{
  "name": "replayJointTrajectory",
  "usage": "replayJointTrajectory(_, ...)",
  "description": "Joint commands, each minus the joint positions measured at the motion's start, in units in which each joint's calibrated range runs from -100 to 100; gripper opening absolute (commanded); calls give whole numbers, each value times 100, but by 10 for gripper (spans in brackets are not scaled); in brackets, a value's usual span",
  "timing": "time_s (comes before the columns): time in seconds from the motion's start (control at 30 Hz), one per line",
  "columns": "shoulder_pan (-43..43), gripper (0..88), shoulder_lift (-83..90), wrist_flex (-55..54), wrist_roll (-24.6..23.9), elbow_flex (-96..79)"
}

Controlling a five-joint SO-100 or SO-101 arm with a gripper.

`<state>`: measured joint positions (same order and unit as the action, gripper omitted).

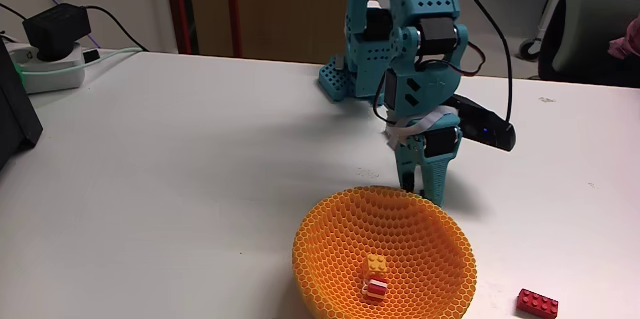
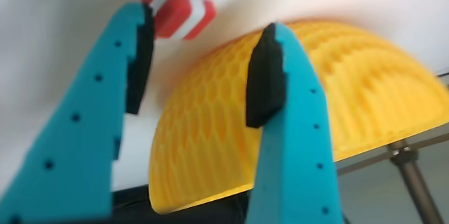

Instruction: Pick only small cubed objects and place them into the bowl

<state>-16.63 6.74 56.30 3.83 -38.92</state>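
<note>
Two small cubes sit inside the bowl [image 1: 330, 221] in the fixed view: an orange cube [image 1: 376, 263] and, touching it on the near side, a striped cube [image 1: 377, 286], both on the bowl's floor. So approx two of three look done, one left. The gripper [image 1: 424, 195] hangs just behind the bowl's far rim, tips pointing down at the table. A red brick [image 1: 537, 303] lies right of the bowl, near but apart; not a cube, so leave it. A power strip w/ adapter [image 1: 52, 49] is far left of the bowl, out of the way.

Wrist view: fingers [image 2: 261, 83] spread apart, nothing between them. The third striped cube [image 2: 179, 6] lies on the table beyond the tips, just beside the bowl's [image 2: 351, 90] outer wall. The wall is the main obstacle, I'd judge: the right-hand finger could knock the bowl when closing.
</note>
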Motion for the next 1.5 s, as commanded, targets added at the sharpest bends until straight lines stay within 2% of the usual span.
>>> replayJointTrajectory(0.0, 135, 215, -58, -121, 44, 35)
replayJointTrajectory(0.63, 42, 29, -627, -530, 171, 35)
replayJointTrajectory(0.83, 42, 26, 216, 0, 147, 16)
replayJointTrajectory(1.1, 135, 32, 2565, 1425, 122, 574)
replayJointTrajectory(1.3, 778, 49, 2063, 791, 117, 1364)
replayJointTrajectory(1.37, 825, 74, 1684, 417, 54, 1537)
replayJointTrajectory(1.47, 881, 215, 813, 165, -156, 1951)
